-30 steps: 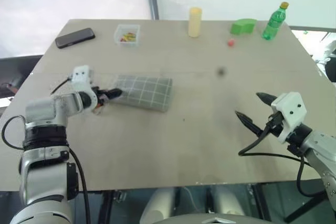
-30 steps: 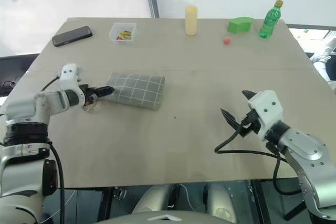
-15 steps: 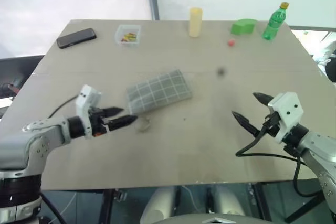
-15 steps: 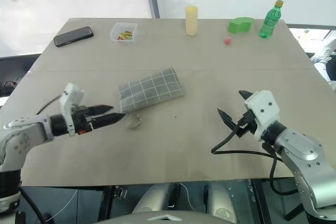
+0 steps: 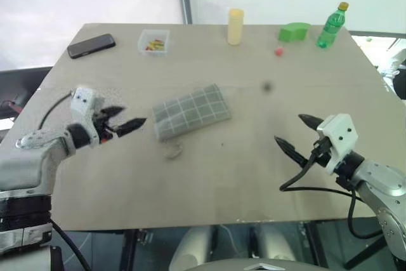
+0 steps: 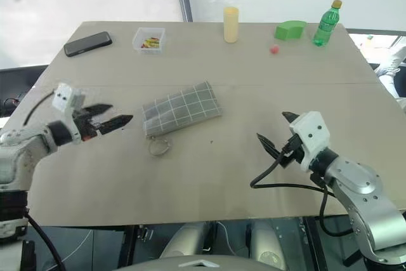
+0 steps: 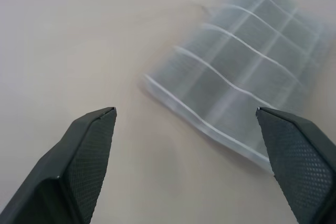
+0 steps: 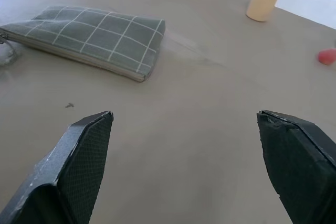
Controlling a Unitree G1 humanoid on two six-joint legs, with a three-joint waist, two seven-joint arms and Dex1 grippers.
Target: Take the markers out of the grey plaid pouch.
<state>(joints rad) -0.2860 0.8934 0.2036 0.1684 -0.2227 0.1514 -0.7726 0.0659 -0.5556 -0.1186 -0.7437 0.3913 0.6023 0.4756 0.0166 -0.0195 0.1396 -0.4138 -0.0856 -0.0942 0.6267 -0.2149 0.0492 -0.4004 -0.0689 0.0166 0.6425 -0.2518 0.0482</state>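
the left gripper (image 6: 114, 116) hangs over the left side of the table (image 6: 209, 176), jaws spread wide and empty, pointing right toward the grey plaid pouch (image 6: 181, 115) but apart from it. the pouch lies flat left of the table's middle, slanted, with its ring loop (image 6: 157, 146) trailing off the near-left corner onto the table. no markers can be seen; i take them to be inside, and the zip looks shut along the near edge, though that is hard to tell.

the step in hand reads as getting a hold on the pouch to open it. it would go best if one gripper pinned the fabric or took the ring loop while the other worked the zip; soft cloth will bunch and slide on the smooth top unless it is held down.

the pouch is soft woven fabric, grey-green with thin white grid lines, a flat rectangle; the loop is thin and pale. the table is matte beige and slightly scuffed.

the right gripper (image 6: 273, 132) hovers over the near right of the table, well apart from the pouch, its black tapered fingers (image 8: 79, 161) textured with fine cross-hatching, jaws wide apart with nothing between them.
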